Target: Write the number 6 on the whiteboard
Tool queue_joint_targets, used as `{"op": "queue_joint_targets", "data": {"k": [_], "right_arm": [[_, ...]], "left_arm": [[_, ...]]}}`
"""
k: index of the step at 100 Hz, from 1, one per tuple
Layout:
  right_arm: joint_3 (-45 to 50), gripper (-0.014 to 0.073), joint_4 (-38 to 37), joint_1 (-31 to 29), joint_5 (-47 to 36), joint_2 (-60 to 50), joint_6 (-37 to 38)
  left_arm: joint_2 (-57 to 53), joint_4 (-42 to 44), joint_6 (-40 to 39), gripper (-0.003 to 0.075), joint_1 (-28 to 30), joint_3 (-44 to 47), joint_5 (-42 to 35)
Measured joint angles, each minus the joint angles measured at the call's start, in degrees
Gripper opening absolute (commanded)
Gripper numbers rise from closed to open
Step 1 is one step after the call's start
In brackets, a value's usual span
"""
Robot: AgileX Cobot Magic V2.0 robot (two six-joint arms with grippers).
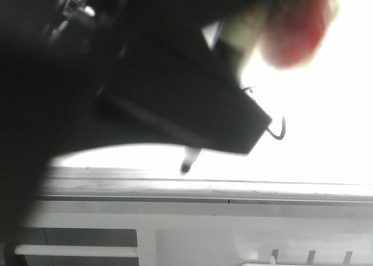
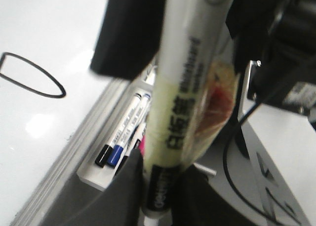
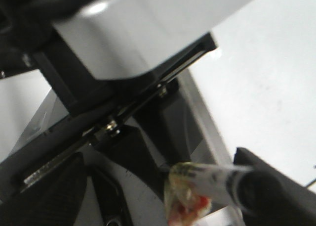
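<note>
My left gripper (image 2: 160,186) is shut on a pale marker pen (image 2: 182,87), which has tape and a red patch on its upper part. In the front view the gripper (image 1: 192,103) is a dark blur close to the camera. The marker's black tip (image 1: 186,164) points down near the lower edge of the whiteboard (image 1: 326,103); I cannot tell if it touches. A thin black loop of the number 6 (image 2: 34,80) shows on the board, and part of it (image 1: 278,132) peeks out beside the gripper. My right gripper (image 3: 163,201) is open by the marker's taped end (image 3: 190,196).
A grey metal strip (image 1: 204,190) runs along the board's bottom. Below it a white tray (image 2: 91,174) holds spare markers with black and blue caps (image 2: 121,137). A black cable (image 2: 237,152) loops over the grey base. The left arm's body (image 3: 123,43) fills much of the right wrist view.
</note>
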Motion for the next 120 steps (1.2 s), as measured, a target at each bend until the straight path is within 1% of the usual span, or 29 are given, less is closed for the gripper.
{"op": "queue_joint_targets", "data": {"k": [8, 10, 12, 13, 14, 20, 22, 24, 27, 29, 34, 52, 66, 74, 84, 108, 120], "right_arm": [[-0.23, 0.0414, -4.21, -1.04, 0.80, -3.93, 2.75], [-0.23, 0.0379, -5.15, -1.25, 1.36, -5.02, 3.47], [-0.23, 0.0323, -6.05, -1.47, 2.07, -5.75, 4.09], [-0.23, 0.0323, -6.29, -1.65, 2.33, -6.49, 4.25], [-0.23, 0.0276, -6.54, -1.81, 2.95, -6.86, 4.62], [-0.23, 0.0155, -8.00, -2.51, 5.69, -10.08, 5.54], [-0.23, 0.0081, -8.28, -2.76, 6.79, -11.09, 5.70], [-0.23, 0.0044, -8.56, -2.77, 7.84, -12.09, 5.85], [-0.23, -0.0046, -8.83, -2.92, 9.11, -13.44, 6.09], [-0.23, -0.0076, -8.94, -2.92, 9.98, -14.47, 6.10], [-0.23, -0.0062, -8.95, -2.92, 11.31, -16.78, 6.32], [1.26, -0.0062, -9.81, -2.92, 12.67, -23.05, 8.16], [2.68, -0.0062, -9.94, -2.92, 13.37, -25.26, 10.74], [3.25, -0.0062, -9.94, -2.92, 13.72, -25.32, 11.67], [3.62, -0.0062, -9.94, -2.92, 13.47, -25.37, 12.27], [4.79, -0.0062, -9.94, -2.92, 12.05, -25.37, 12.65], [5.60, -0.0062, -9.94, -2.92, 10.84, -25.37, 13.00]], "left_arm": [[0.00, -5.49, -0.23, -0.0019, 0.09, 1.89, -5.62], [0.00, -7.17, -0.23, -0.0019, 0.09, 2.49, -7.28], [0.00, -8.88, -0.36, -0.0019, 0.09, 3.10, -8.41], [0.00, -9.47, -0.36, -0.0019, 0.11, 3.31, -9.56], [0.00, -10.69, -0.36, -0.0019, 0.11, 3.72, -10.14], [0.32, -15.27, -0.49, -0.0019, 0.11, 5.10, -15.32], [0.52, -16.71, -0.49, -0.0019, 0.11, 5.51, -16.94], [0.79, -17.92, -0.49, -0.0019, 0.11, 5.86, -18.41], [1.25, -19.21, -0.49, -0.0019, 0.11, 6.20, -20.12], [1.67, -19.98, -0.49, -0.0019, 0.21, 6.36, -21.21], [2.91, -21.24, -0.58, -0.0019, 0.21, 6.65, -23.37], [9.19, -27.16, -0.58, -0.0019, 0.21, 6.72, -28.03], [13.25, -31.12, -0.58, -0.0019, 0.21, 6.72, -30.48], [14.16, -32.47, -0.58, -0.0019, 0.21, 6.60, -30.63], [14.27, -34.94, -0.58, -0.0019, 2.08, 5.68, -28.06], [14.05, -35.52, -0.58, -0.0019, 8.88, 3.05, -16.38], [14.05, -35.52, -0.58, -0.0019, 10.65, 2.03, -13.72]]}}
